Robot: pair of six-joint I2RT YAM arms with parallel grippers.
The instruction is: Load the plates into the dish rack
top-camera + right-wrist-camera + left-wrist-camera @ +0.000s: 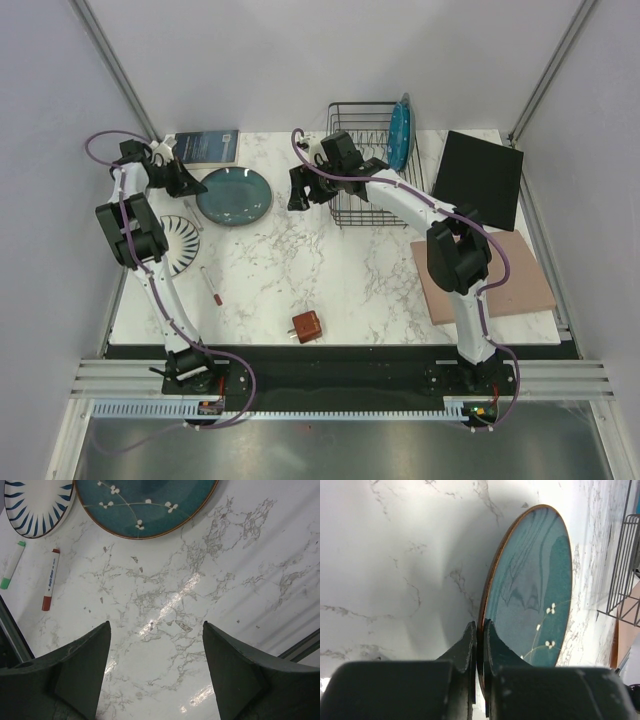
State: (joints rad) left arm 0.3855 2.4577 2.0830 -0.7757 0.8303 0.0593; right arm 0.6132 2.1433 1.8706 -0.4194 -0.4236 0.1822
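Note:
The dark teal plate (235,195) lies at the back left of the marble table. My left gripper (188,181) is shut on its left rim. In the left wrist view the fingers (469,645) pinch the brown rim of the teal plate (530,590). My right gripper (300,190) is open and empty, hovering between this plate and the black wire dish rack (362,175). A bright blue plate (402,135) stands upright in the rack's right end. A white plate with dark stripes (182,243) lies partly under the left arm. The right wrist view shows the teal plate (145,505), the striped plate (35,502) and my open gripper (156,625).
A black square panel (478,178) and a pink board (485,275) lie at the right. A red-capped marker (50,580) and a green-capped marker (11,565) lie near the striped plate. A small brown block (306,325) sits near the front. A booklet (208,147) lies at the back left.

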